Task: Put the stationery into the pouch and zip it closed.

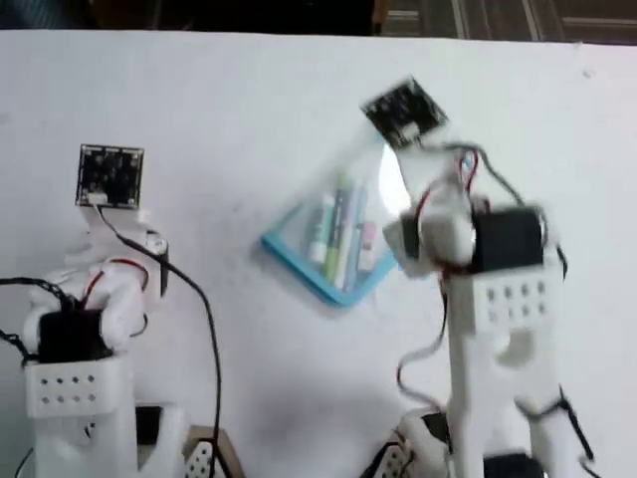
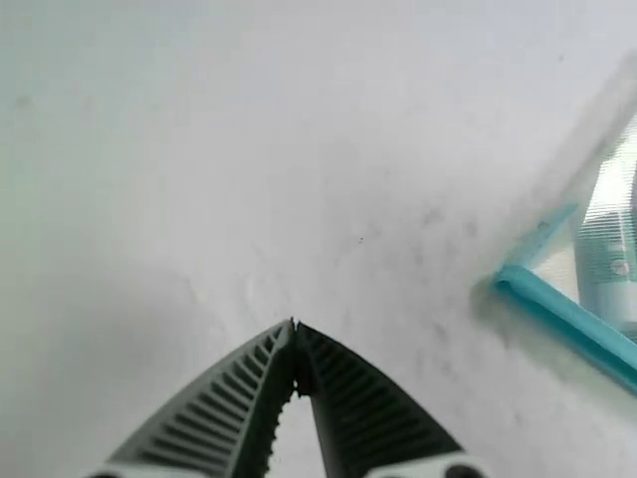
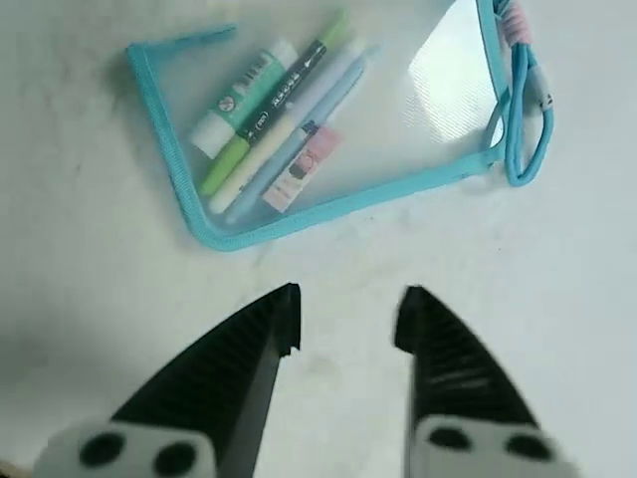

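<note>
From the high view, the pouch [image 1: 299, 231] lies flat on the white table [image 1: 229, 90], roughly between my two arms and closer to the right arm [image 1: 498, 289]. It is clear plastic with a blue border. The stationery [image 1: 341, 237] sits inside it as a bundle of sticks side by side. The left arm [image 1: 75, 339] stands well apart from the pouch, off to its side. The right arm's wrist overlaps the pouch's right end.

In the left wrist view, the left gripper [image 2: 295, 334] is clenched, its ribbed fingers meeting at the tips with nothing between them. It hangs over bare table. One blue corner of the pouch shows off to the side, apart from the fingers.

In the right wrist view, the right gripper [image 3: 346, 317] is released, its two dark fingers spread with a clear gap and nothing held. It hovers above the table just short of the pouch's blue edge, not touching it. Through the clear wall I can make out a glue stick [image 3: 242, 100], a green pen [image 3: 274, 110], a pale blue pen [image 3: 304, 129] and a small pink eraser [image 3: 304, 171], all lying close together. A blue cord loop [image 3: 528, 119] hangs at one end of the pouch. I cannot tell whether the zip is shut.
</note>
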`<action>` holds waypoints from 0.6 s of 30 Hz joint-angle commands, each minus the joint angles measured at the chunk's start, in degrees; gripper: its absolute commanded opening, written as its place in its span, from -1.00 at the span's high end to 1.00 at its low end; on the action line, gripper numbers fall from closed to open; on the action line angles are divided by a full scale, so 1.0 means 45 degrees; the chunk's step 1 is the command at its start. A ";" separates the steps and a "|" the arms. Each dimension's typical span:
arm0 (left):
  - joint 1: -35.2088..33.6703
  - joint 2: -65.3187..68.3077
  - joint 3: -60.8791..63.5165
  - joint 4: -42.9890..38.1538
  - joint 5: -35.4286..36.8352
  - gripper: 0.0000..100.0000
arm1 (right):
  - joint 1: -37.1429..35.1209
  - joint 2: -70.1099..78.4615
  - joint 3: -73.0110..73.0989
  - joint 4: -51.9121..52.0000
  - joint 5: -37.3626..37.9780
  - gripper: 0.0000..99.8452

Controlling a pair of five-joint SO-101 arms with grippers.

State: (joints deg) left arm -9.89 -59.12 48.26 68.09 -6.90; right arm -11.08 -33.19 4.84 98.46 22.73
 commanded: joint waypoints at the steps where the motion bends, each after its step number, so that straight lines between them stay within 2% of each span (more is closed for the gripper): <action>1: -0.0088 -0.0186 0.0957 -0.1211 -0.0059 0.95 | -0.0010 -0.2452 0.2950 -0.1162 -0.1348 0.86; 4: -0.0147 -0.0186 0.2305 -0.2755 -0.0059 0.95 | -0.0068 -0.4171 0.6310 -0.3292 -0.2129 0.85; 8: -0.0381 -0.0186 0.3849 -0.4611 -0.0059 0.95 | -0.0029 -0.6379 1.0784 -0.6515 -0.2325 0.96; 11: -0.0420 -0.0186 0.4904 -0.5548 -0.0059 0.95 | -0.0029 -0.8020 1.3675 -0.8313 -0.2364 0.96; 15: -0.0498 -0.0186 0.5958 -0.6037 -0.0059 0.95 | -0.0029 -1.0383 1.6488 -0.9543 -0.2383 0.96; 18: -0.0557 -0.0186 0.6505 -0.6037 -0.0078 0.95 | -0.0029 -1.2278 1.8090 -0.9524 -0.2383 0.96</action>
State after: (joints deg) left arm -11.65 -59.03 76.57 41.89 -6.90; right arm -11.16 -81.01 81.05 56.88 12.44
